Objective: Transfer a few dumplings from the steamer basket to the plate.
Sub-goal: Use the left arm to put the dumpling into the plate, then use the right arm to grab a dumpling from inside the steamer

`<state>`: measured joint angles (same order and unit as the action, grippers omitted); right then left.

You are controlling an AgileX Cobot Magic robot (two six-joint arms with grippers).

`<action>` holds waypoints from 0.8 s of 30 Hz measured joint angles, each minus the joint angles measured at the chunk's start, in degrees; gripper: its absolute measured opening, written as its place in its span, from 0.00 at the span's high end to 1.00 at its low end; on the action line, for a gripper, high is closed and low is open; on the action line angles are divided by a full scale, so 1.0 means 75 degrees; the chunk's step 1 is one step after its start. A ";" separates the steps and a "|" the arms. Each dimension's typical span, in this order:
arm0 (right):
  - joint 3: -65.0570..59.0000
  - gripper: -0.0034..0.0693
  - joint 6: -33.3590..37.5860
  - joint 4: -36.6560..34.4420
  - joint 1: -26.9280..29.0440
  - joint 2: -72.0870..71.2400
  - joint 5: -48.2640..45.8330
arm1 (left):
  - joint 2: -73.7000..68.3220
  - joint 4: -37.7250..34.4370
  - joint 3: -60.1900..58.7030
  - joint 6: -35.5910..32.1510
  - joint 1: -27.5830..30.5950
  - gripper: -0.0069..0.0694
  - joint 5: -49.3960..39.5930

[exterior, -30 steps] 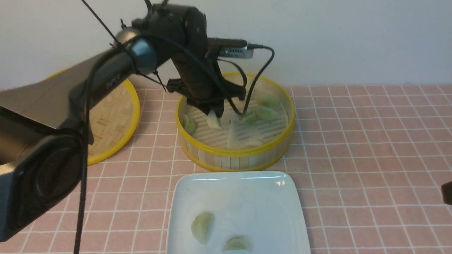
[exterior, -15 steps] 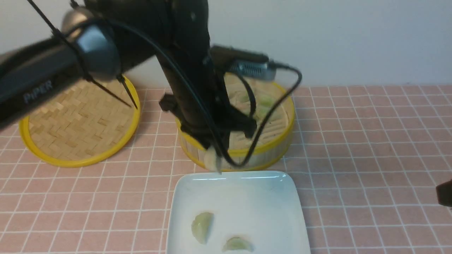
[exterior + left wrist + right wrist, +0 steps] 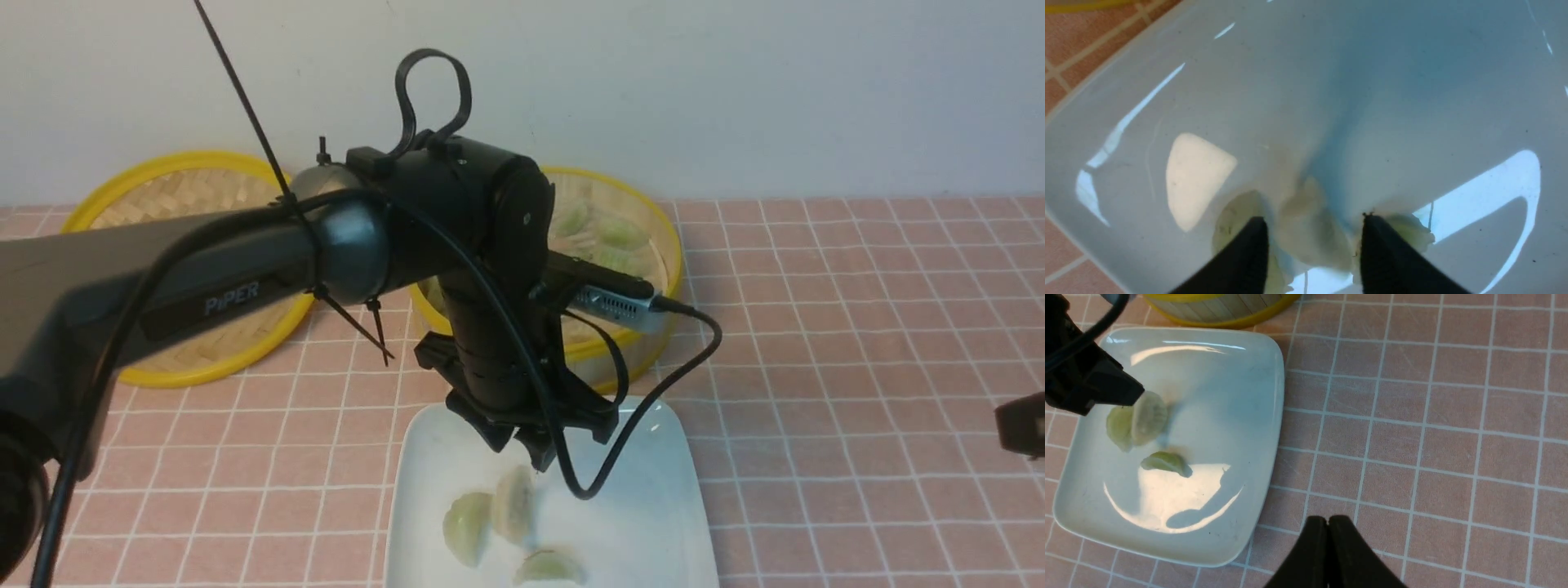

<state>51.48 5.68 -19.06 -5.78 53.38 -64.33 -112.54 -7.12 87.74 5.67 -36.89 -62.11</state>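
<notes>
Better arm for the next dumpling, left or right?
Left, I'd say: its open pincer is over the plate, near the steamer basket. The right pincer is shut, off to the plate's right.

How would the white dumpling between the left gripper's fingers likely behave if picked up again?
The whitish dumpling would probably sit steady, its crescent shape being unlikely to roll far. Its smooth sheen suggests it may be slippery, and its thin-looking pleated edge could deform if squeezed hard.
</notes>
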 joint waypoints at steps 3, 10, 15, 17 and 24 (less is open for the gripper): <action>0.0499 0.97 0.0378 -0.0373 0.0000 0.0458 -0.0041 | 0.0000 -0.0001 0.0307 0.0000 0.0000 0.32 -0.0094; 0.2698 0.97 0.1898 -0.1353 -0.0134 0.2717 -0.0160 | 0.0743 0.1009 0.1363 0.0091 0.0000 0.66 -0.0923; 0.4502 0.97 0.2743 -0.1289 -0.0807 0.4782 0.0149 | 0.2598 0.1802 0.1167 0.0754 0.0000 0.90 -0.1099; 0.5221 0.96 0.2886 -0.1146 -0.1086 0.5637 0.0275 | 0.3268 0.1870 0.0983 0.0930 0.0000 0.91 -0.1120; 0.8063 0.83 0.2999 0.0019 -0.1806 0.8909 0.0209 | 0.5726 0.1871 -0.0124 0.1384 0.0000 0.92 -0.1313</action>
<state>111.95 28.17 -18.92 -19.32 120.20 -62.76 -69.60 6.91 86.81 16.05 -36.89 -71.96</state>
